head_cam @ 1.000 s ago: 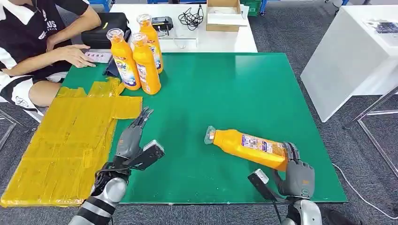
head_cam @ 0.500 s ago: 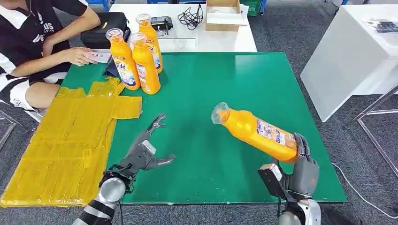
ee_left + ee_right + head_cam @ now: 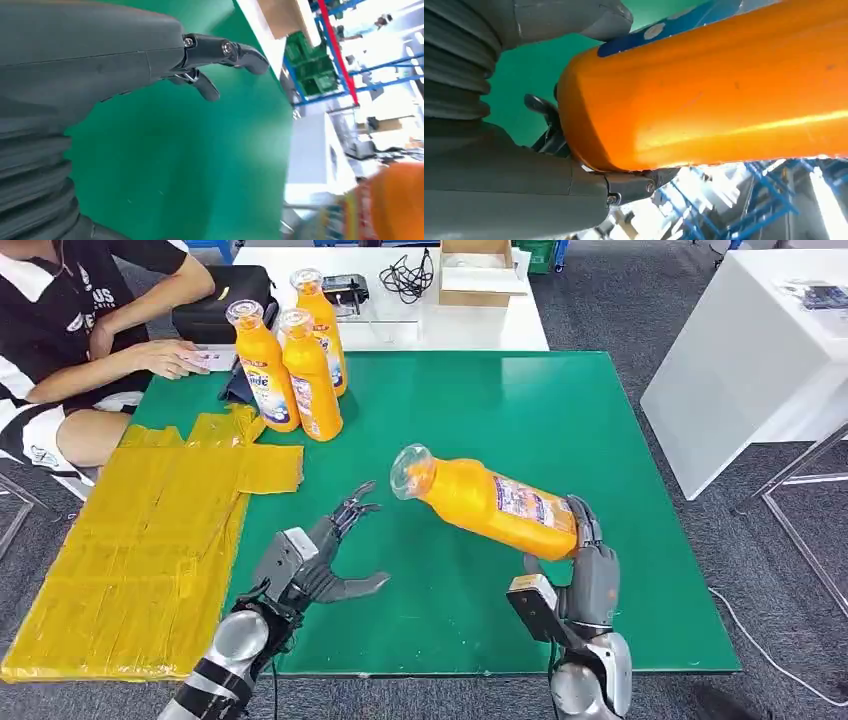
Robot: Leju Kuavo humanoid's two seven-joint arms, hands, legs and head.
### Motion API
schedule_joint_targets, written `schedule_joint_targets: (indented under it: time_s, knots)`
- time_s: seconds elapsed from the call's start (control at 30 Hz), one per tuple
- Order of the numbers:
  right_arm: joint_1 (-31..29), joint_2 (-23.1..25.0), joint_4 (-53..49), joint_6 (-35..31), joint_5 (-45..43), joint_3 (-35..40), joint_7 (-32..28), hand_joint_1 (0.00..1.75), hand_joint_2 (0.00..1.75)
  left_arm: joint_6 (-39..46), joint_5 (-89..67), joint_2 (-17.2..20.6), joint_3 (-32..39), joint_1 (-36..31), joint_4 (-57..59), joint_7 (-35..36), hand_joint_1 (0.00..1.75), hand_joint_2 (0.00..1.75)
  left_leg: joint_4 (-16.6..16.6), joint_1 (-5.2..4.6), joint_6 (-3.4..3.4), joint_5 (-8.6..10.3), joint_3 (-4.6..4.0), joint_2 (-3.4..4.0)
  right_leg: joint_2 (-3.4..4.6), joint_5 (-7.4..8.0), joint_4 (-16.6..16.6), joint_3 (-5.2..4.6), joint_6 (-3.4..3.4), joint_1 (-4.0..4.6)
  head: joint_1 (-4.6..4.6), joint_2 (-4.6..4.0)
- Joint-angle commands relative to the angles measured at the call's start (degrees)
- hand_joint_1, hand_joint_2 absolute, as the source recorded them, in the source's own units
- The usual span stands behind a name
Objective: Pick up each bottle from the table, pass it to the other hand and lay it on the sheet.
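The right hand (image 3: 592, 575) grips the base of a bottle (image 3: 487, 502) held tilted above the green table (image 3: 520, 410), cap end toward the left hand (image 3: 318, 565) (fingers spread, holding nothing). 3 bottles (image 3: 292, 355) stand beyond the yellow sheet (image 3: 150, 530).

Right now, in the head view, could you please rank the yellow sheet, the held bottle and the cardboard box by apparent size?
1. yellow sheet
2. held bottle, in the right hand
3. cardboard box, though it sits farther away and is cut off.
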Motion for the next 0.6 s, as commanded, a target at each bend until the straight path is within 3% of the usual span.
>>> schedule_joint_targets:
  time_s: [0.03,0.43,0.6]
  knots:
    - [-8.3,2.6,15.7,1.0,-1.3,10.3,-0.9,1.75,1.75,0.1,7.4,-1.0,-2.1,-4.0,2.4,0.1,0.0,1.75,-0.1,0.05,-0.07,-0.03,0.2,0.12,0.15,0.01,-0.1,0.16,-0.04,0.04,-0.02,0.0]
    - [-13.5,6.0,26.3,2.0,-1.5,21.0,-1.2,1.75,1.75,1.5,12.1,-1.7,-4.4,-6.0,2.7,-0.9,0.0,1.75,0.0,0.03,-0.05,-0.01,0.19,0.07,0.08,-0.03,0.0,0.14,-0.02,0.02,-0.04,0.0]
    - [-13.6,6.1,26.3,2.0,-1.6,21.1,-1.2,1.75,1.75,1.5,12.1,-1.7,-4.5,-6.1,2.7,-0.9,0.0,1.75,0.0,0.05,-0.05,-0.01,0.2,-0.02,-0.01,-0.05,-0.1,0.21,-0.02,0.03,-0.02,0.0]
